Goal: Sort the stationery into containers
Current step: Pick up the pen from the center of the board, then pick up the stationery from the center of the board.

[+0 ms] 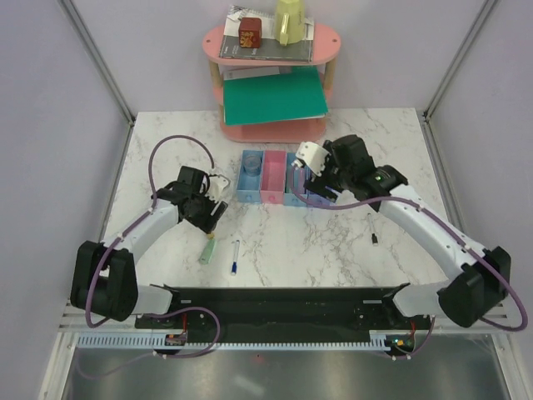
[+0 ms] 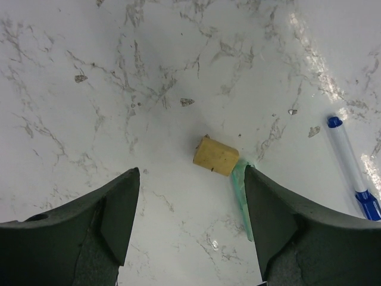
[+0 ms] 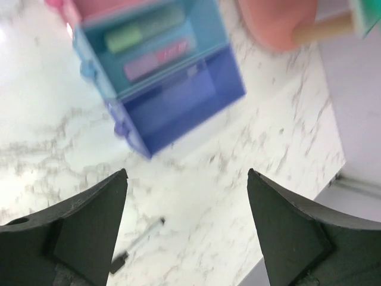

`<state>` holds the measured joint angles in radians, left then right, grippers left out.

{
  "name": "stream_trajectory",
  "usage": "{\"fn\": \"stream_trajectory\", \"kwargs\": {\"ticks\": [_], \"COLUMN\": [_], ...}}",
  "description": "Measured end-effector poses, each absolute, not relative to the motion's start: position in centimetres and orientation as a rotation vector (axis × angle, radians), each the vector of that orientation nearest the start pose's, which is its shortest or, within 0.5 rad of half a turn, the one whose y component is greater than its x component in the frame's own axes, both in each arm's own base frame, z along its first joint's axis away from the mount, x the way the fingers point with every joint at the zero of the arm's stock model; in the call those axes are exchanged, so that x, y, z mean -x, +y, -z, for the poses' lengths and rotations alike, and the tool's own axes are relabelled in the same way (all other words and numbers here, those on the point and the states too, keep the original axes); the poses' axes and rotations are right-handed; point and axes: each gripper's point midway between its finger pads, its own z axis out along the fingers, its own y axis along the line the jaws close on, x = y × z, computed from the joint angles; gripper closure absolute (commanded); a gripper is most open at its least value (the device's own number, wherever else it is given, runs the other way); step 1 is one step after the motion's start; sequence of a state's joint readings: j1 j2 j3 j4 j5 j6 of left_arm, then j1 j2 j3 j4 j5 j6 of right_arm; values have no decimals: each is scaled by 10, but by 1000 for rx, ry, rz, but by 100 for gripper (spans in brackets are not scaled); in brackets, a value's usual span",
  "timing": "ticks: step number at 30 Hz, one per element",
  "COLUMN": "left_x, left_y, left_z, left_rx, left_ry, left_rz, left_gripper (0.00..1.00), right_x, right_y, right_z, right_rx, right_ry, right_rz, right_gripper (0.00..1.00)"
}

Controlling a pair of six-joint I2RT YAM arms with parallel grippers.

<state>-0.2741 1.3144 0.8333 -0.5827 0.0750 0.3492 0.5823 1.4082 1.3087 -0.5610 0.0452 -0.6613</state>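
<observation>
While my left pincer [image 2: 191, 176] hangs released over the desk [image 2: 149, 71], the tan eraser [image 2: 215, 155] lies just ahead of the gap, toward 1 o'clock and closer to the right jaw. The pale green marker [image 2: 241, 196] seems to touch the eraser at 5 o'clock, partly under that jaw. I fear clenching would catch both, or twist the eraser out. My right pincer [image 3: 186, 176], also released and empty, hovers with the trays [image 3: 172, 89] at 12 o'clock.

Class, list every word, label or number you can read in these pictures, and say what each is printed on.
None can be read.
Pink marker: reddish print on the barrel, too blurred to read.
Book: marks on the cover, too small to read.
</observation>
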Motion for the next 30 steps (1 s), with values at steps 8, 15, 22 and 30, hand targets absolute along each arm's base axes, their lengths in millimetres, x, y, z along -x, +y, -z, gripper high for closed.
{"fn": "stream_trajectory", "kwargs": {"ticks": [8, 15, 22, 30], "left_x": [-279, -278, -276, -280], "left_y": [-74, -73, -73, -79], "left_z": [-45, -40, -27, -24], "left_rx": [-855, -862, -874, -878], "left_ry": [2595, 2616, 2655, 2648], "left_rz": [57, 56, 60, 99], "left_gripper": [25, 37, 38, 39], "right_x": [-265, -227, -236, -241], "right_y": [108, 76, 59, 52], "right_z": [-150, -96, -80, -75], "right_rx": [1405, 1425, 1340, 1288], "right_ry": [2034, 2156, 2239, 2277], "right_rz": [140, 137, 144, 128], "right_gripper": [12, 12, 13, 13]}}
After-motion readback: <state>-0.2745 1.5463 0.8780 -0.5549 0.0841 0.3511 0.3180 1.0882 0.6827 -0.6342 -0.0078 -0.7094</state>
